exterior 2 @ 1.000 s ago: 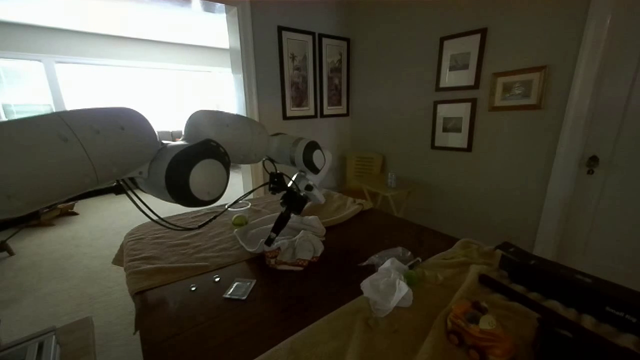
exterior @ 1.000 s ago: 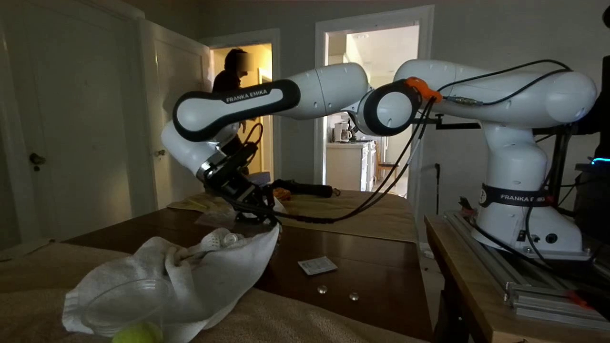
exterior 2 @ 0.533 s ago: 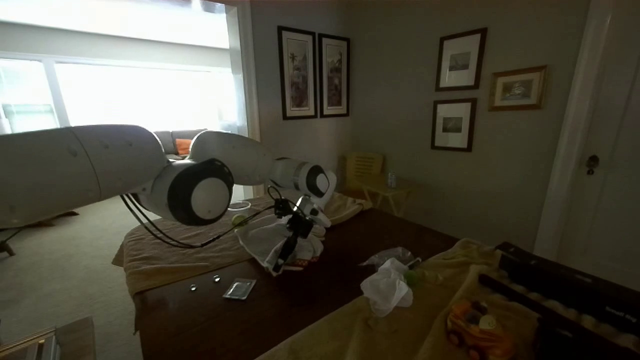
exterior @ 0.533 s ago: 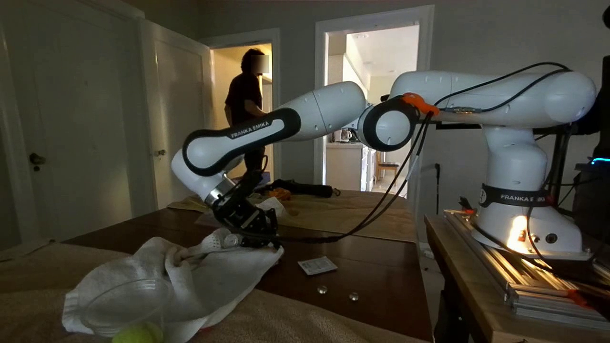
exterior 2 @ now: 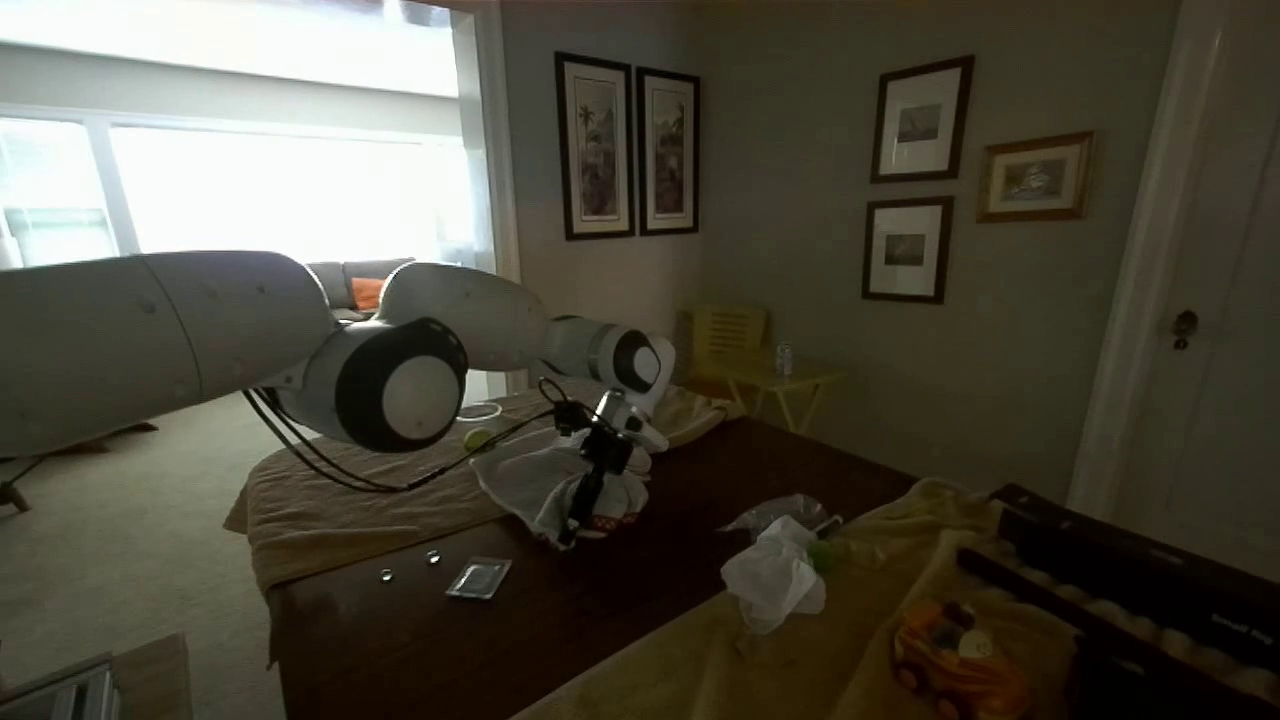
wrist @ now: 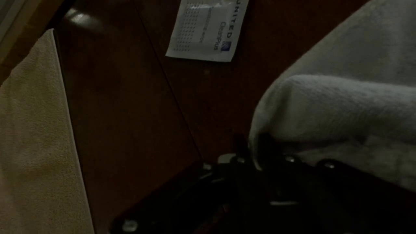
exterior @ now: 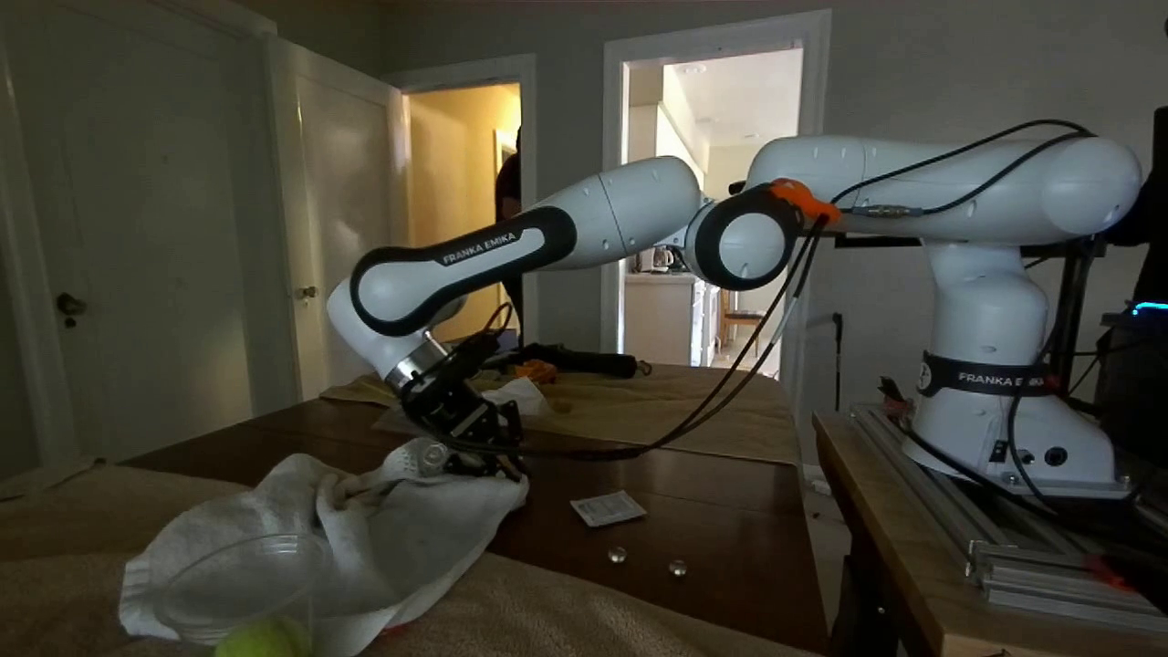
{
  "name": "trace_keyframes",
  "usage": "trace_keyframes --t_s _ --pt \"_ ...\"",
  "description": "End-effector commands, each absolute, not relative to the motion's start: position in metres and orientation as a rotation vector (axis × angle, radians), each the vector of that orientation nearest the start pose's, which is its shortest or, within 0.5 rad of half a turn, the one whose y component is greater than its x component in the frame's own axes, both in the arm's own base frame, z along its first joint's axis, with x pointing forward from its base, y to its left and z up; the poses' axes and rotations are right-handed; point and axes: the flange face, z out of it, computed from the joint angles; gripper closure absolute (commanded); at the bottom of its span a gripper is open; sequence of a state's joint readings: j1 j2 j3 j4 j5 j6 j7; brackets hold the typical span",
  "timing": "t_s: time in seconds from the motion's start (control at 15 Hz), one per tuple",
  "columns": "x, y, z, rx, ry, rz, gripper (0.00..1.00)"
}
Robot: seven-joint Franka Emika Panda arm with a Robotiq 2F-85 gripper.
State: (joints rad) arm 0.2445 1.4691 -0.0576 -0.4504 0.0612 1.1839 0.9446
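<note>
My gripper (exterior: 511, 470) is low over the dark wooden table, its fingers pointing down at the edge of a white towel (exterior: 429, 538). In the wrist view the towel (wrist: 325, 110) has a folded edge running up between the two close fingertips, and the cloth fills the narrow gap. The picture there is very dark, so how firmly it is pinched is hard to see. Beside the gripper, a white dotted object (exterior: 415, 459) lies on the towel. A red-and-white checked patch (exterior 2: 615, 524) shows behind the gripper in an exterior view.
A white wipe packet (wrist: 208, 32) and two small glass pieces (exterior: 617, 554) lie nearby. A see-through tub (exterior: 246, 584) and tennis ball (exterior: 265, 639) are at the towel's end. Crumpled tissue (exterior 2: 775, 575), an orange toy car (exterior 2: 955, 655) and a black box (exterior 2: 1150, 580) stand farther off.
The gripper came down to the table, lowering the raised towel edge, then shifted slightly away from the robot base. The towel's corner sits lower. The person in the doorway has mostly moved out of sight.
</note>
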Motion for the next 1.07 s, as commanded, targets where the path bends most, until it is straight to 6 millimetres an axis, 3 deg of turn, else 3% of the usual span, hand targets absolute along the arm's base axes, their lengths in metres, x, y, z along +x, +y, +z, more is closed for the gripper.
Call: trace_keyframes --t_s 0.0,0.27,0.47,0.6,0.8,1.0 --pt "0.708 0.169 0.133 -3.16 1.215 0.864 0.51" --pt "0.729 0.186 0.198 -3.192 1.23 0.555 0.23" --pt "0.736 0.203 0.251 -3.241 1.149 0.358 0.02" --pt "0.738 0.218 0.276 -3.238 1.063 0.275 0.0" --pt "0.737 0.239 0.29 -3.281 0.894 0.183 0.0" --pt "0.735 0.26 0.281 -3.332 0.62 0.169 0.0"
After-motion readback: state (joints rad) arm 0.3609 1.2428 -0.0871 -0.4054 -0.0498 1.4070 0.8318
